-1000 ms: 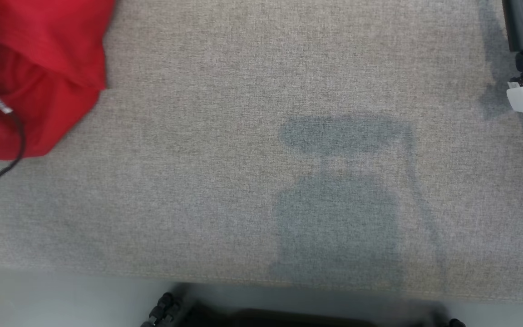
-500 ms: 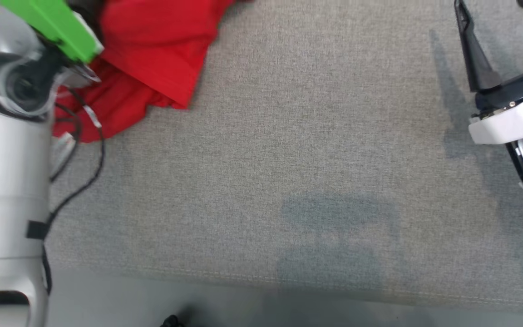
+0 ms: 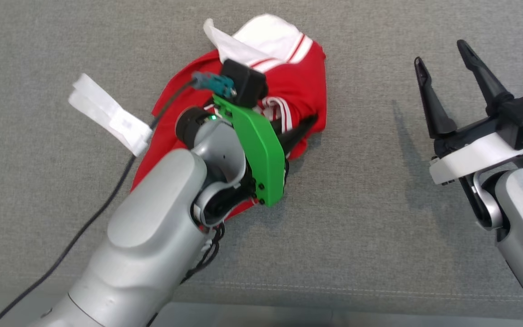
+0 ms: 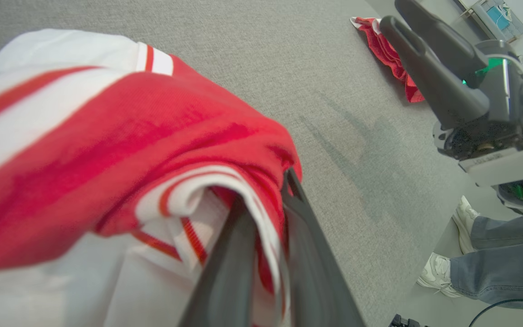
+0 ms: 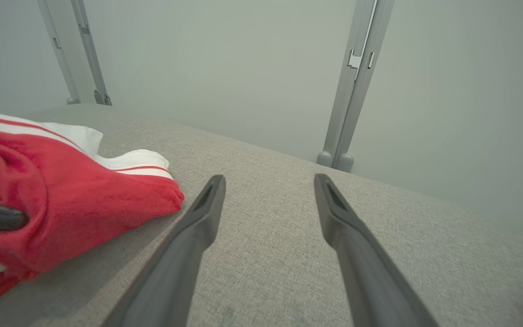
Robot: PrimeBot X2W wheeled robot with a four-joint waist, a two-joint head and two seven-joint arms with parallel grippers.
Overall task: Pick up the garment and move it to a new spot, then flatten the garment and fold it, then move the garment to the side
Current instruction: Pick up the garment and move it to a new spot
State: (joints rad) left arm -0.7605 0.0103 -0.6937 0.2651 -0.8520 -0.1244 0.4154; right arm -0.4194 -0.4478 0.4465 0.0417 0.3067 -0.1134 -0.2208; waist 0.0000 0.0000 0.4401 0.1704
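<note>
Red-white garment (image 3: 302, 86) bunched on grey counter (image 3: 370, 218), fold nipped tight in left pincer (image 3: 306, 125). Right pincer (image 3: 440, 52) gaping, empty, hovering apart on right. Best: lift clear before carrying, avoid dragging; bring right pincer in for spreading.

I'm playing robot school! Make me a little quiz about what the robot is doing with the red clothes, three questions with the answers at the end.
1. True or false: the right hand is open and holds nothing.
2. Which hand grips the garment? A) left hand B) right hand C) both hands
3. Fill in the blank: the garment lies on a ____ fabric surface.

Key: 1 true; 2 A; 3 grey.
</note>
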